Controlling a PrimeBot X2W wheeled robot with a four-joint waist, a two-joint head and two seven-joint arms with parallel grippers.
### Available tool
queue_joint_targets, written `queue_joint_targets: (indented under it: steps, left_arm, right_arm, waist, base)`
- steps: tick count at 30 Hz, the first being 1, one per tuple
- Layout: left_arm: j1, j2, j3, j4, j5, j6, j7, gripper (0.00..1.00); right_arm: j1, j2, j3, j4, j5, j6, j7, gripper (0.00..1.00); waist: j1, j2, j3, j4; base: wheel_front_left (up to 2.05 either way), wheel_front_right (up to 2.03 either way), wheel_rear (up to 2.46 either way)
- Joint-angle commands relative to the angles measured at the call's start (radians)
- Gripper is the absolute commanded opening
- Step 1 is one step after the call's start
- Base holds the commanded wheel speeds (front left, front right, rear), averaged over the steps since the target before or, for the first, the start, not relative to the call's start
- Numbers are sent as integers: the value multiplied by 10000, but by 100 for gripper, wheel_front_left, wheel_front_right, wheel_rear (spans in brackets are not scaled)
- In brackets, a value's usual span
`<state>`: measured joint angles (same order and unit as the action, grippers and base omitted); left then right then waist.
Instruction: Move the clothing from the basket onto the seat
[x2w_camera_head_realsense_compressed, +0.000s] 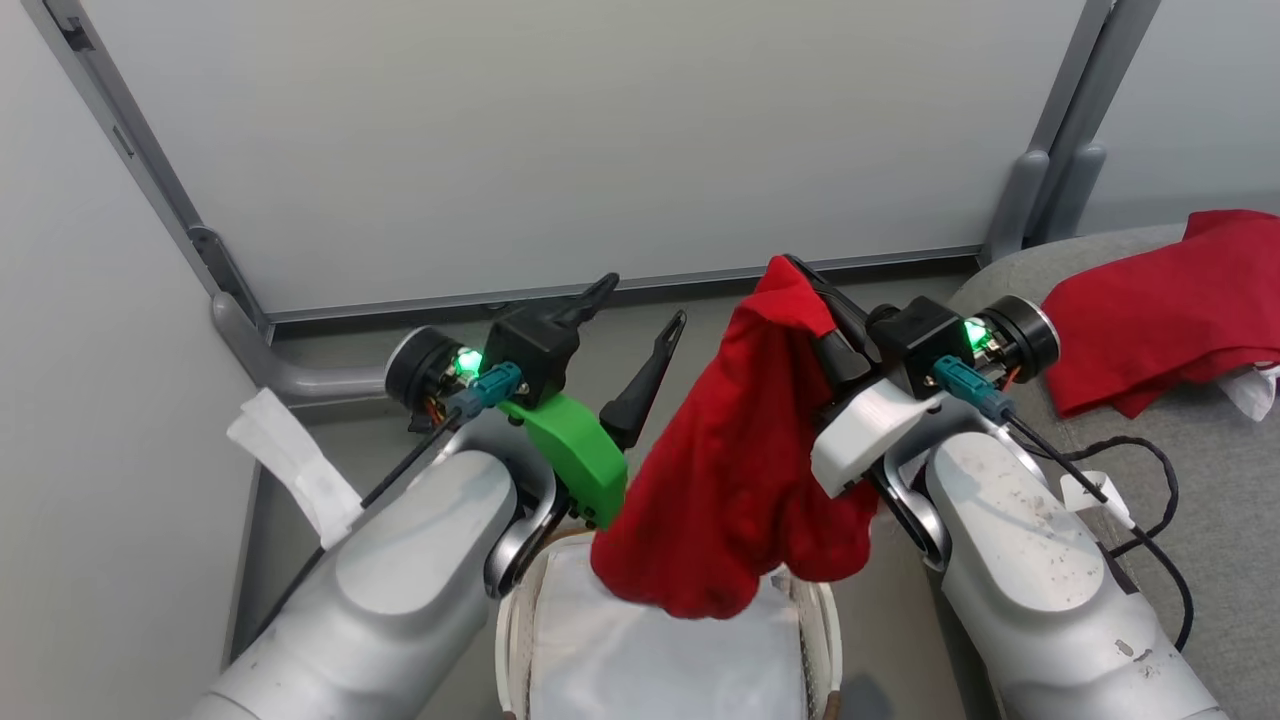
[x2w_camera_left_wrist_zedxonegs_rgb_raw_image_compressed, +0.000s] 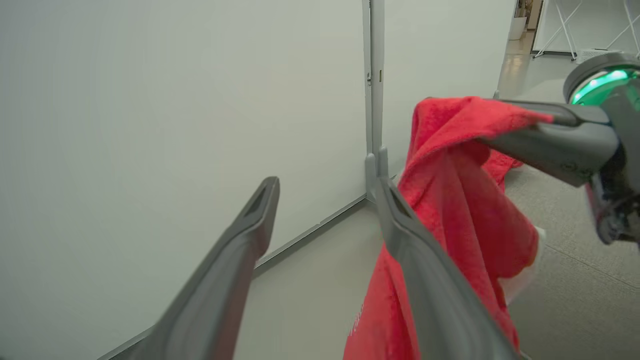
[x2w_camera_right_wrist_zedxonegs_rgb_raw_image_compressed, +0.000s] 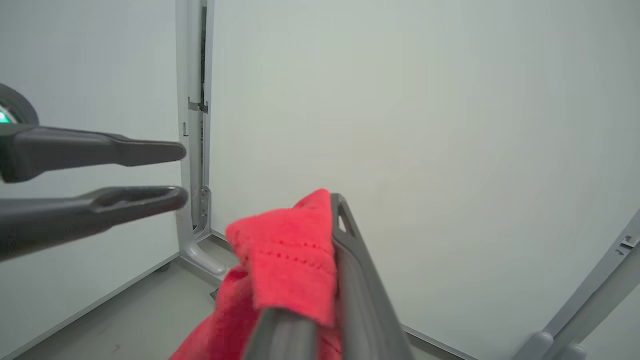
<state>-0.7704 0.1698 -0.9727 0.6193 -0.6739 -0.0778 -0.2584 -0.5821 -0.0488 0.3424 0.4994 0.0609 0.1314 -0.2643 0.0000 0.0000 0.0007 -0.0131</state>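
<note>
**Red cloth lifted over the basket, its twin on the seat**

Red fabric bunches between the pressed-together fingers of the right gripper (x2w_camera_head_realsense_compressed: 800, 272), which pinches the held garment (x2w_camera_head_realsense_compressed: 738, 455) by one folded edge. From that grip the cloth hangs in a loose bundle straight above the basket (x2w_camera_head_realsense_compressed: 826, 622), its lowest folds overlapping the basket's far rim in the head view. Whether the folds touch the rim cannot be told. Below them, the basket's white lining (x2w_camera_head_realsense_compressed: 650, 655) lies bare.

The right wrist view shows the same pinch up close: the garment (x2w_camera_right_wrist_zedxonegs_rgb_raw_image_compressed: 292, 252) drapes over one finger and hides it, while the other finger stands beside the cloth at the right gripper (x2w_camera_right_wrist_zedxonegs_rgb_raw_image_compressed: 327, 212).

Up and to the left of the basket, the left gripper (x2w_camera_head_realsense_compressed: 640, 306) is spread wide with nothing between its fingers. Its own camera shows those fingers (x2w_camera_left_wrist_zedxonegs_rgb_raw_image_compressed: 260, 202) parted, the hanging garment (x2w_camera_left_wrist_zedxonegs_rgb_raw_image_compressed: 452, 205) just past the right-hand one. A trace of pale print marks the cloth's lower part.

To the right of the basket stands the grey seat (x2w_camera_head_realsense_compressed: 1225, 490). The second garment (x2w_camera_head_realsense_compressed: 1170, 305) lies spread on its top, well apart from the basket, with a bit of white showing at its edge. A black cable (x2w_camera_head_realsense_compressed: 1160, 470) loops over the seat nearer the basket.
</note>
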Motion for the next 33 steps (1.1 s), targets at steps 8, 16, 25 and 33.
queue_joint_targets:
  steps: [8,16,25,33]
  left_arm:
    - [1746,31,848,-657,326,188,-57,100]
    - [2890,-40,1637,-942,860,206,-59,100]
    - [3689,-383,2559,-1461,1622,-9,-60,100]
    - [3906,-615,3041,-1499,2220,-233,-56,100]
  right_arm:
    - [325,-35,-637,-88,-390,-14,-1,0]
    - [194,-33,-892,-106,-726,-14,-1,0]
    - [-299,-249,-1199,-201,-1091,-14,-1,0]
    - [-628,-603,-1538,-379,-1123,-14,-1,0]
  waist:
    - [0,0,74,-192]
    - [0,0,146,-710]
    - [0,0,438,-2014]
    - [0,0,793,-3313]
  base:
    - [0,0,0]
    - [0,0,0]
    - [0,0,0]
    - [0,0,0]
